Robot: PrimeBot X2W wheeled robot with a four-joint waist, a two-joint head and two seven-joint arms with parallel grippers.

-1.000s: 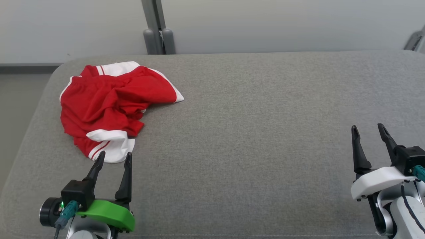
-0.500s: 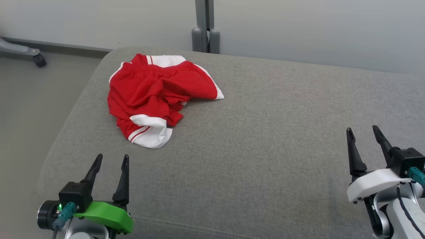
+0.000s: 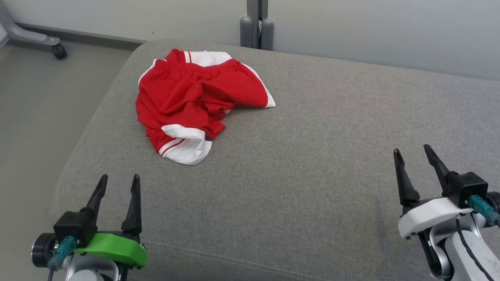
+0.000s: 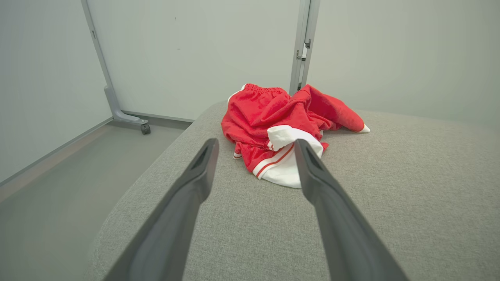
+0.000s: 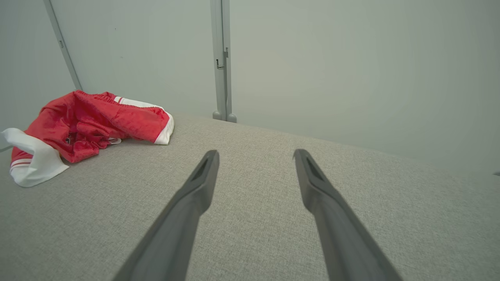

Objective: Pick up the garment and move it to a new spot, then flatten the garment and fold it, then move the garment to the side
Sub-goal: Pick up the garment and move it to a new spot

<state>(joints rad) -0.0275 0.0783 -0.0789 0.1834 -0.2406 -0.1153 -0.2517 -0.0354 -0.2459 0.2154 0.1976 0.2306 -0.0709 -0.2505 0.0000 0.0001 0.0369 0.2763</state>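
Crumpled red-and-white soft sports garment at 11 o'clock: likely light, limp. Pinch white hem. left gripper, right gripper spread, empty.

The garment lies crumpled, so its own folds hide the lower layers and its full shape cannot be told. In the right wrist view its white hem is clipped by the left edge. The grey cushion runs off the head view's right and bottom edges. A wheeled stand leg is cut at the upper left corner, and the post at the top. Both arms drop out of frame below the left gripper and the right gripper.
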